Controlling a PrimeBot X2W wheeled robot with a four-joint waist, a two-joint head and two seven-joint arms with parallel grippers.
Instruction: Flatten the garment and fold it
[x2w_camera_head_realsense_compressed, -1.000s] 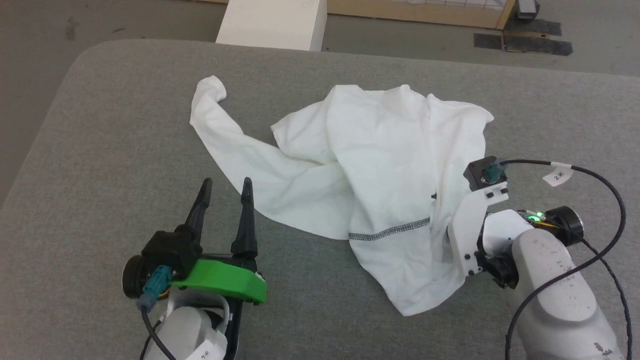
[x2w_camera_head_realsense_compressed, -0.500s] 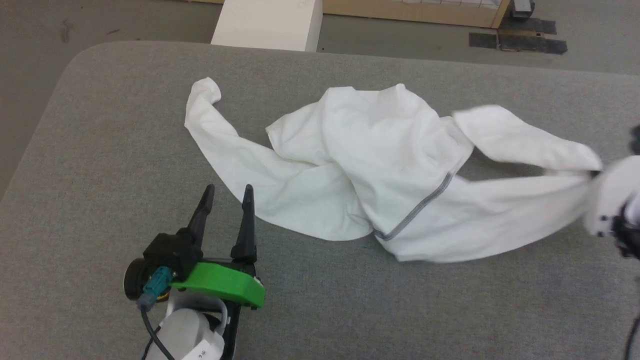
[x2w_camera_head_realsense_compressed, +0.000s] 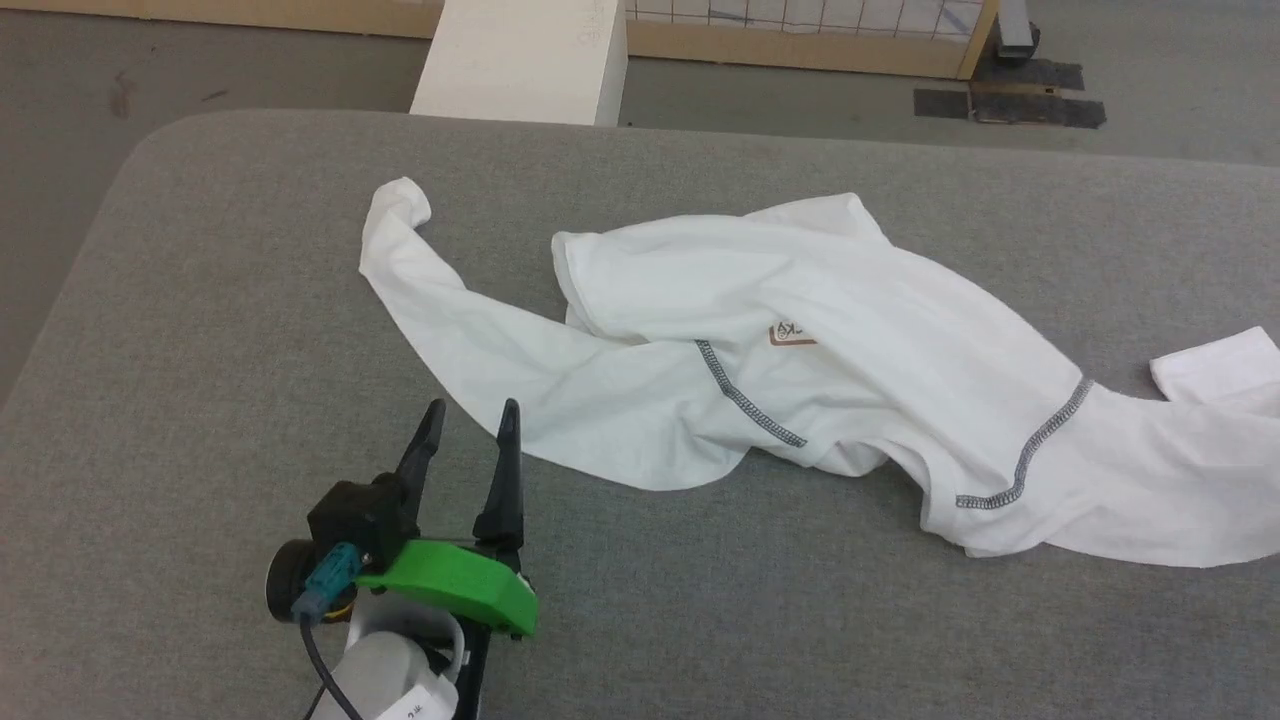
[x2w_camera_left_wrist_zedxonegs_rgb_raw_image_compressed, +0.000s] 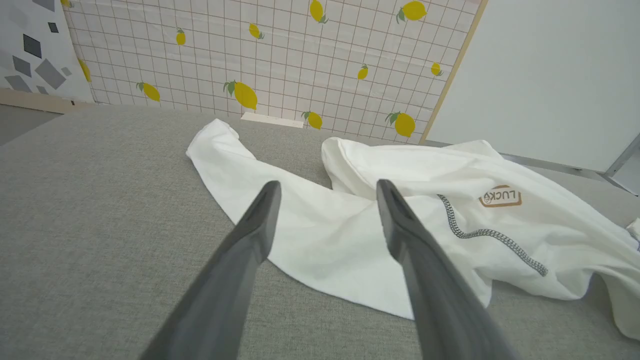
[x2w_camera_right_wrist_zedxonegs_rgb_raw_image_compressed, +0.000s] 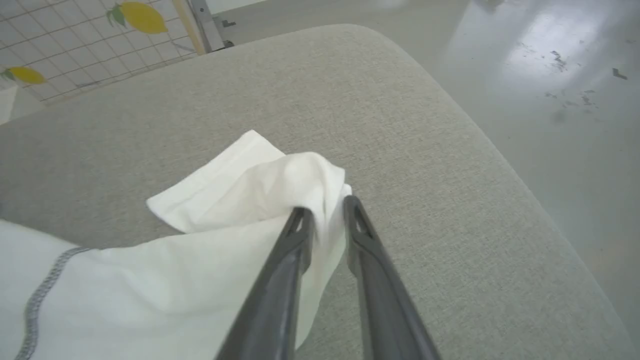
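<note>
- Shirt (x2w_camera_head_realsense_compressed: 800, 330) lies across the middle of the desk (x2w_camera_head_realsense_compressed: 200, 300), chest side up, patch (x2w_camera_head_realsense_compressed: 790, 333) showing.
- Change: 1 s ago it was a bunched heap with my right gripper at its near right side. Now it is dragged out to my right, the body opened up, and 2 stitched seams (x2w_camera_head_realsense_compressed: 745, 400) are in sight.
- The head view has shifted a little too. That is the camera, not the desk.
- Right gripper (x2w_camera_right_wrist_zedxonegs_rgb_raw_image_compressed: 327, 207): fingers almost together, pinching a fold of white cloth near the end of the right side. It looks like the sleeve end, not certain. A loose flap (x2w_camera_right_wrist_zedxonegs_rgb_raw_image_compressed: 215, 185) sticks out beside it.
- Left gripper (x2w_camera_head_realsense_compressed: 471, 410): has stayed put at the lower left, fingers wide apart, nothing in them. It sits just short of the near edge of the left sleeve (x2w_camera_head_realsense_compressed: 450, 310).
- Left sleeve runs up and left, its end curled over. It looks unmoved by the pull.
- My read: still in the flatten stage, maybe halfway. The body has big wrinkles and the near hem is tucked under between the seams. No fold started.
- Likely next: left gripper takes the left sleeve or hem to pull against the right.
- Risk: the right wrist view shows the desk's rounded corner close by, so more pull could drag cloth off the edge.
- White box (x2w_camera_head_realsense_compressed: 520, 60) behind the desk is not involved.
</note>
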